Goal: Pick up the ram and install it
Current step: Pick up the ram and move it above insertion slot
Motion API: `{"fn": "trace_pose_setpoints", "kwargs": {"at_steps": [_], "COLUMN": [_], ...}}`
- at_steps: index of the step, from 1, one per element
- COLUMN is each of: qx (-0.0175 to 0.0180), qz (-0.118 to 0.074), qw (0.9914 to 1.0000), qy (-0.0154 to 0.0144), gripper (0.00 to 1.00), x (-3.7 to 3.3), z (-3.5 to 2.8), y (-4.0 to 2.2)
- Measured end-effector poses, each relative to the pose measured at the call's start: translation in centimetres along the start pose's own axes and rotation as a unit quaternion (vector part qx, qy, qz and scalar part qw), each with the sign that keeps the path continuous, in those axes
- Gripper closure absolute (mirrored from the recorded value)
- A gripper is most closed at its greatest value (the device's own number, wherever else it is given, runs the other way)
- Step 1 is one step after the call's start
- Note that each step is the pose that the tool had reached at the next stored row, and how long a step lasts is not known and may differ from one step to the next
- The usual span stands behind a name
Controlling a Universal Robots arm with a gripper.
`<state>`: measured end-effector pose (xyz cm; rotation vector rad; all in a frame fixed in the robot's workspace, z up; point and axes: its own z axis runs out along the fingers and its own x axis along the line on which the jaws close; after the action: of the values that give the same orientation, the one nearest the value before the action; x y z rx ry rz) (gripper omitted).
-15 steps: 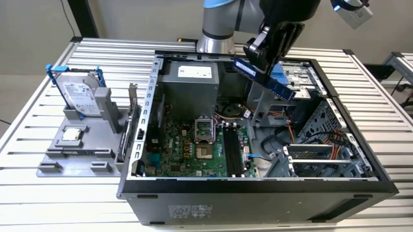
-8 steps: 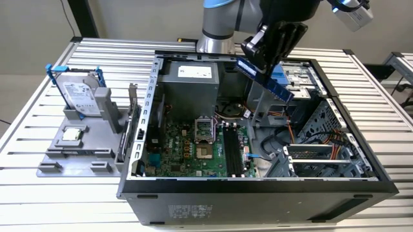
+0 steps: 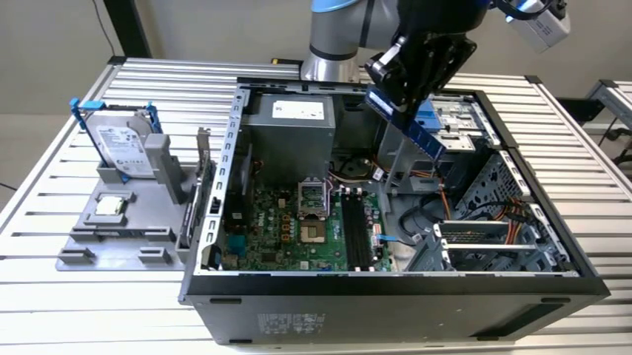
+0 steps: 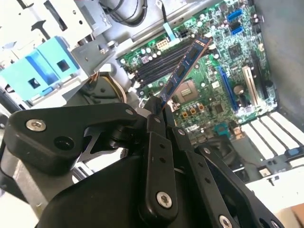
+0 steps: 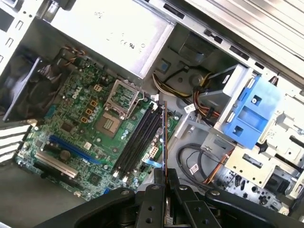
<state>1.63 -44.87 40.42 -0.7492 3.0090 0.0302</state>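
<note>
One thin, flat ram (image 4: 184, 69) pinched in black claw (image 4: 159, 108) — above green mobo (image 4: 228, 52).

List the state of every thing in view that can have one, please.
ram: held tilted above the motherboard, not in a slot.
end effector: shut on the ram.
memory slots: all empty.
processor socket: cover flipped open.
hard drive: upright in the grey stand, outside the case.
computer case: lying on its side, side panel off.

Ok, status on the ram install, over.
Gripper shut on ram. Ram tilted, over the open case, not yet seated. Slots empty, nothing seen blocking them.
</note>
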Motion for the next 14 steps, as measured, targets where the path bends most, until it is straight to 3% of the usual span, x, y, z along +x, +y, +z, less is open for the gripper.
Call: {"fn": "trace_pose_setpoints", "kwargs": {"at_steps": [4,7,14], "qx": [0.0012,0.0021,0.004], "qz": [0.027,0.047,0.092], "qw": [0.99963,0.99889,0.99573], "qy": [-0.0002,-0.0004,-0.0007], "gripper": [1.0,1.0,1.0], "x": [0.0,0.0,0.0], "z": [0.0,0.0,0.0], "y": [0.0,0.0,0.0]}}
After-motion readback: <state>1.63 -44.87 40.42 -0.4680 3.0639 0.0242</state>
